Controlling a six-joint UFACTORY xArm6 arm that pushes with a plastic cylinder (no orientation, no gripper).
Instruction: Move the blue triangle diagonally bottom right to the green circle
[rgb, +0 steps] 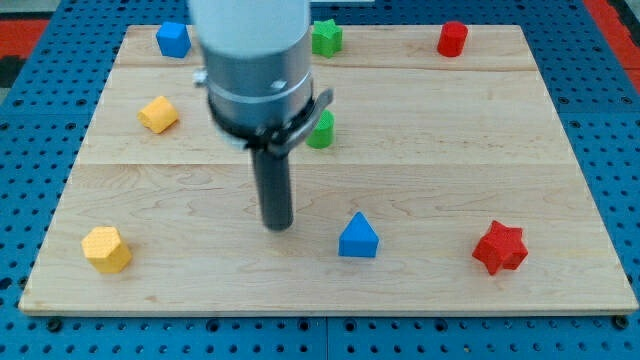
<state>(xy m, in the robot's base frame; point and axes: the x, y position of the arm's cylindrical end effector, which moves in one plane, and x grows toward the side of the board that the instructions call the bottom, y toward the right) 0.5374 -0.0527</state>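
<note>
The blue triangle (358, 237) lies on the wooden board (420, 150), below the middle and a little to the right. The green circle (321, 130) lies above it, near the board's middle, partly hidden behind the arm's grey collar. My tip (277, 226) rests on the board to the left of the blue triangle, a clear gap apart, and below the green circle.
A blue block (173, 40) sits at top left, a green star (326, 37) at top middle, a red block (452, 39) at top right. A yellow block (158, 114) is at left, another yellow block (106, 249) at bottom left, a red star (499, 248) at bottom right.
</note>
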